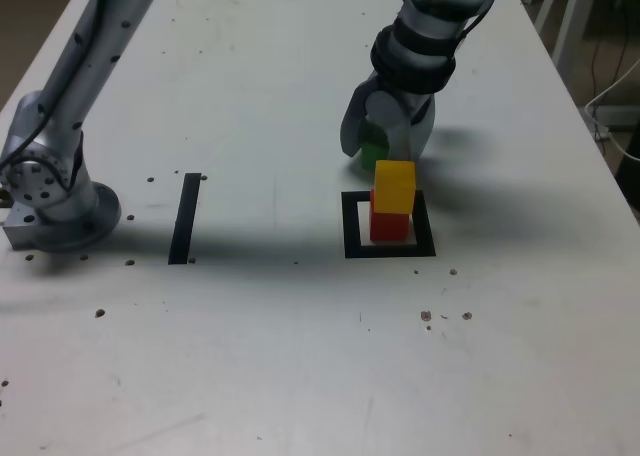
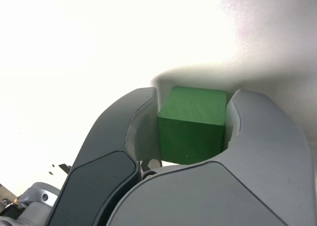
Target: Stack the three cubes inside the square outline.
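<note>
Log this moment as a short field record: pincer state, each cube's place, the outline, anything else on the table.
pincer: shut on the green cube, down at the table behind the stack in the exterior view
green cube: between the jaws, outside the outline
red cube: inside the square outline, bottom of the stack
yellow cube: on top of the red cube
square outline: black frame, pale centre
black strip: on the exterior view's left, apart from the outline
stack progress: two of three cubes placed
</note>
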Motion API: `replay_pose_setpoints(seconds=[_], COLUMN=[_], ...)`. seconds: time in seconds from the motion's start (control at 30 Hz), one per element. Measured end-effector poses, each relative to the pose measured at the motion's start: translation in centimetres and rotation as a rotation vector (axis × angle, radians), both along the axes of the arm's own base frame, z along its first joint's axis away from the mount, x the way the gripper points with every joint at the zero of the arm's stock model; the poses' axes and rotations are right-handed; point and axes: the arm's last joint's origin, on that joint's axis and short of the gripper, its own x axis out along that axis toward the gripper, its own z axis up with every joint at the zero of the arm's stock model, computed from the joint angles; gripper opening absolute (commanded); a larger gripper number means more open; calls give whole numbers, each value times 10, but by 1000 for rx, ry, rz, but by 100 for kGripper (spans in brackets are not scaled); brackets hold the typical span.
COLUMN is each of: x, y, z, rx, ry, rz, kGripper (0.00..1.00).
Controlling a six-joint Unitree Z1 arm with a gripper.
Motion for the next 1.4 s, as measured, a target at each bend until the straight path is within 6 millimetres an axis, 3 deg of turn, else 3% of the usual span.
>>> replay_pose_setpoints(seconds=[0.2, 0.83, 1.4], x=[-2, -19, -21], y=[0, -10, -45], z=[7, 74, 101], rx=[13, 19, -21], ry=[-9, -79, -115], rz=[19, 60, 106], kGripper=[29, 29, 29])
